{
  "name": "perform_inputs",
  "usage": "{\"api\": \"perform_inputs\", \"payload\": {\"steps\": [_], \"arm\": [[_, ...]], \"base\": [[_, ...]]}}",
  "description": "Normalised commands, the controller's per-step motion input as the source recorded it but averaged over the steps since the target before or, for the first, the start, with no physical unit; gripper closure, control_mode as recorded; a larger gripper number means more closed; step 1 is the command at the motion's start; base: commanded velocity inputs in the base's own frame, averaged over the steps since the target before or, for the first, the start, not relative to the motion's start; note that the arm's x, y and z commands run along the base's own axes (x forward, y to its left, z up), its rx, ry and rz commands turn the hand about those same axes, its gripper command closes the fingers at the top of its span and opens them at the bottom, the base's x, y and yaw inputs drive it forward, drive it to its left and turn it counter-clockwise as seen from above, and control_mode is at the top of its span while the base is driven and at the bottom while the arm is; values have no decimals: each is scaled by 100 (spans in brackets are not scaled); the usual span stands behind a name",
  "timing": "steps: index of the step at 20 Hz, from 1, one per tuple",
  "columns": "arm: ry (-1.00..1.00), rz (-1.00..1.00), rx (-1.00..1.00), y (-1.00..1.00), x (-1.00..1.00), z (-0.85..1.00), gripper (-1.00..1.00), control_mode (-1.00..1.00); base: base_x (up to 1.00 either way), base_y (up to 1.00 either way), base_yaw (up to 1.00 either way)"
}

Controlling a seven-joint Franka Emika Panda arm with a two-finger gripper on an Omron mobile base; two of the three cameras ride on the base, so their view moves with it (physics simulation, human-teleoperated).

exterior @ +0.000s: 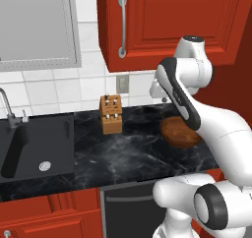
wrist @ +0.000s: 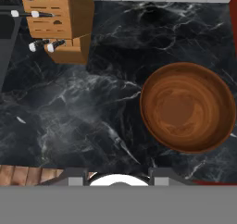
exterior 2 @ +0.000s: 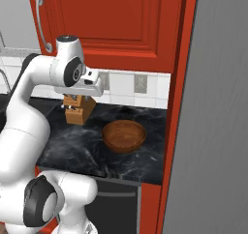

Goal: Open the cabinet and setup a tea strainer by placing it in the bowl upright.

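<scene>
The red cabinet (exterior: 162, 20) hangs on the wall above the counter with its door shut; its silver bar handle (exterior: 122, 25) runs down the door's left edge, and it appears again as the cabinet (exterior 2: 116, 20). The brown wooden bowl (exterior: 179, 132) (exterior 2: 124, 135) (wrist: 187, 107) stands empty on the black marble counter. My gripper (wrist: 119, 174) hovers above the counter, left of the bowl, pointing down; its jaws stand apart with nothing between them. The tea strainer is hidden.
A tan knife block (exterior: 111, 114) (wrist: 58, 21) stands on the counter left of the bowl. A black sink (exterior: 34, 148) with a faucet (exterior: 7, 104) lies further left. A tall red panel (exterior 2: 213, 131) bounds the counter's right end.
</scene>
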Motion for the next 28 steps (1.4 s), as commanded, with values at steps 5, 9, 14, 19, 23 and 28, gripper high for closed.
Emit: {"api": "perform_inputs", "payload": {"steps": [5,9,14,19,23,28], "arm": [[0,0,0,0,0,0,-100,-100],[-8,-2,-4,37,-11,3,-100,-100],[-19,-17,-11,41,-19,38,-100,-100],[-36,-21,-1,52,-16,91,-100,-100],[-41,-10,10,38,-21,100,-100,-100],[-35,0,14,4,-12,100,-100,-100]], "base": [[0,0,0],[0,0,0],[0,0,0],[0,0,0],[0,0,0],[0,0,0]]}}
